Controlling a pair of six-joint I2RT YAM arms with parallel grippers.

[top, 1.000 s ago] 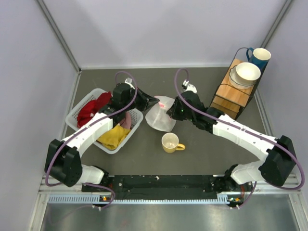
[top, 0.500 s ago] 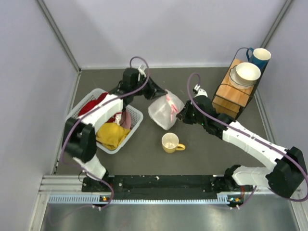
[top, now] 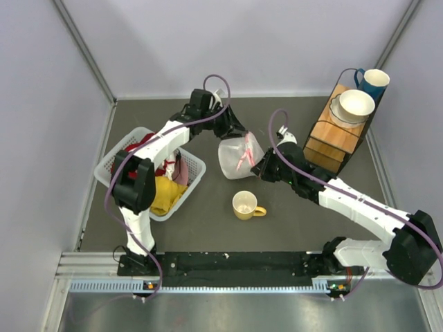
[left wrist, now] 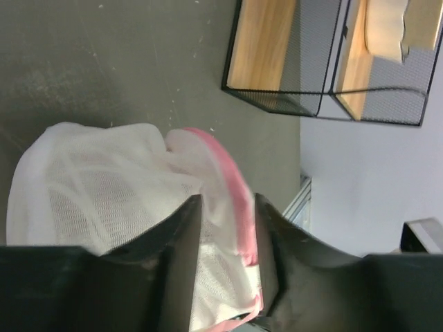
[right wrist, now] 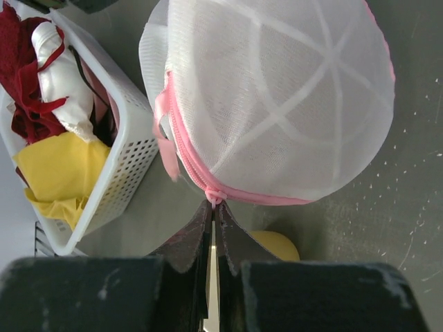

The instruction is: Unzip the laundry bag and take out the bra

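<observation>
Reference item: yellow mug [top: 245,205], upright on the counter [top: 208,228].

1. White slatted basket [top: 111,163]: stands left of the mug, apart from it. It contains red, yellow and white garments.
2. Left end effector [top: 232,131]: located beyond the mug, slightly to its left. In the left wrist view the fingers [left wrist: 181,235] are open around a fold of white mesh and pink trim at the far upper edge of the laundry bag [top: 239,159].
3. Laundry bag: located directly beyond the mug, close to it and held by the right end effector. The domed mesh face is towards the right wrist camera, with the pink zipper trim along its edge. Contact with the counter cannot be determined. The contents cannot be identified through the mesh.
4. Right end effector [top: 261,166]: located beyond the mug, just to its right. Its fingers are pressed together on the pink zipper trim at the edge of the bag nearest the mug.
5. Wooden rack [top: 332,135]: stands well to the right of the mug and beyond it. It carries a white bowl [top: 356,104] and a blue mug [top: 374,81].
</observation>
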